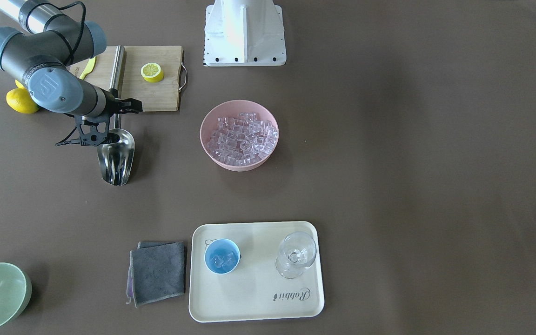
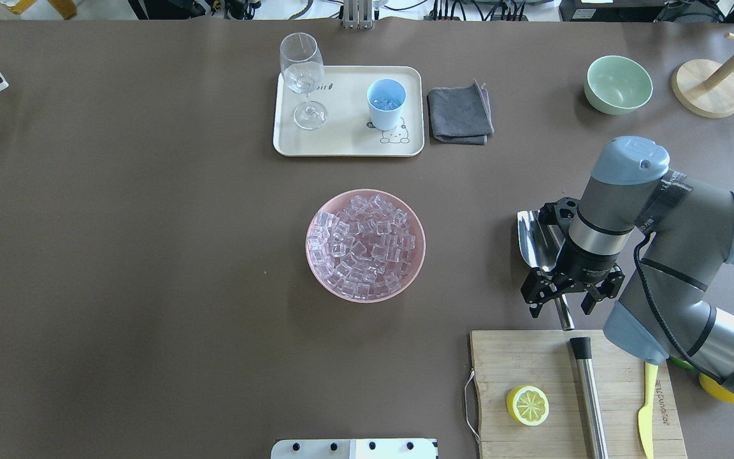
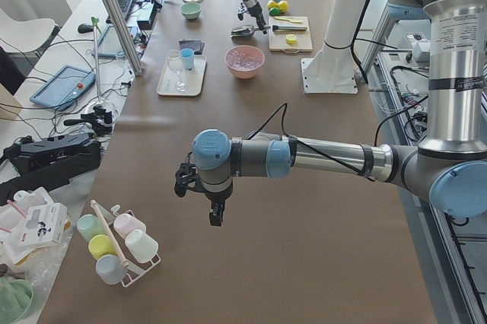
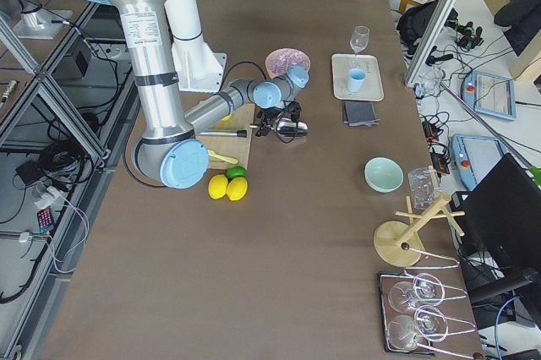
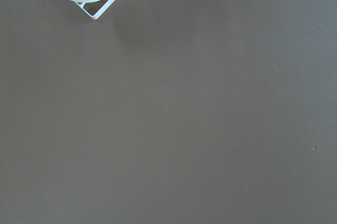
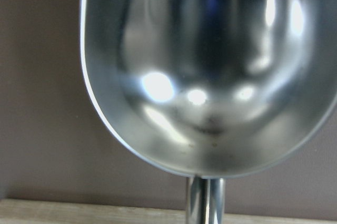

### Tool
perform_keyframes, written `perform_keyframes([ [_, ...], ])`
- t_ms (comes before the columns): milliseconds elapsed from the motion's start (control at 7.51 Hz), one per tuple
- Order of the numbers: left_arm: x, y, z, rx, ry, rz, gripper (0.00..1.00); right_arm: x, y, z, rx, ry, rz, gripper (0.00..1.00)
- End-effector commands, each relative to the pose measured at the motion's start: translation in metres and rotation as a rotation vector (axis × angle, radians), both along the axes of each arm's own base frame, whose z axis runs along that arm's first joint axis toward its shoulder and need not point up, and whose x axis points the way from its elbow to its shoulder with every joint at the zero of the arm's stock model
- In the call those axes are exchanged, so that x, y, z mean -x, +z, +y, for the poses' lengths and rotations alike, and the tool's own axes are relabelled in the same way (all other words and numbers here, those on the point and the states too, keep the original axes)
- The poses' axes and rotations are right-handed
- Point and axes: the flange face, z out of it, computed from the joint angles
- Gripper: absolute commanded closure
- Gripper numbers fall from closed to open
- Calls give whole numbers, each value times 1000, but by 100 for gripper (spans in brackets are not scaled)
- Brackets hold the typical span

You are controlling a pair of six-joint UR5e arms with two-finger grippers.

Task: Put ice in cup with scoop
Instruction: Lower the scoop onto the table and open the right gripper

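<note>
**Now the scoop (image 2: 536, 245) lies with its handle on the board**

Far left, the left gripper (image 3: 215, 214) hangs over the table, and I cannot tell if its jaws are open or closed. The blue cup (image 2: 385, 111) stands on the tray (image 2: 341, 150) with some ice (image 2: 386, 101) in it. More ice fills the pink bowl (image 2: 367, 297). The empty scoop lies partly on the wooden board (image 2: 532, 363). The right gripper (image 2: 560, 309) is over its handle, jaws open wide.

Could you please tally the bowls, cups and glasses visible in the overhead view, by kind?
Bowls: 2 (pink bowl, pale green bowl)
Cups: 1 (light-blue cup)
Stemmed glasses: 1 (clear stemmed glass)
Total: 4
</note>
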Motion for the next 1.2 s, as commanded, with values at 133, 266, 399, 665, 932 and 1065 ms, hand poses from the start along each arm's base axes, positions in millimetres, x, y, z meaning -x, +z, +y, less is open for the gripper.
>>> perform_keyframes([
  [133,0,1,0,2,1,0,2,-36,-34,-14,-47,61,-54,2],
  [266,0,2,0,3,1,0,2,-58,-39,-28,-58,107,-59,2],
  [399,0,2,0,3,1,-1,2,-80,-40,-37,-113,151,-38,2],
  [665,0,2,0,3,1,-1,2,-141,-9,-53,-222,191,18,2],
  [932,0,2,-1,3,1,-1,2,-221,59,-53,-288,193,127,1],
  [1065,-1,2,-1,3,2,-1,2,-264,86,-54,-330,169,147,1],
])
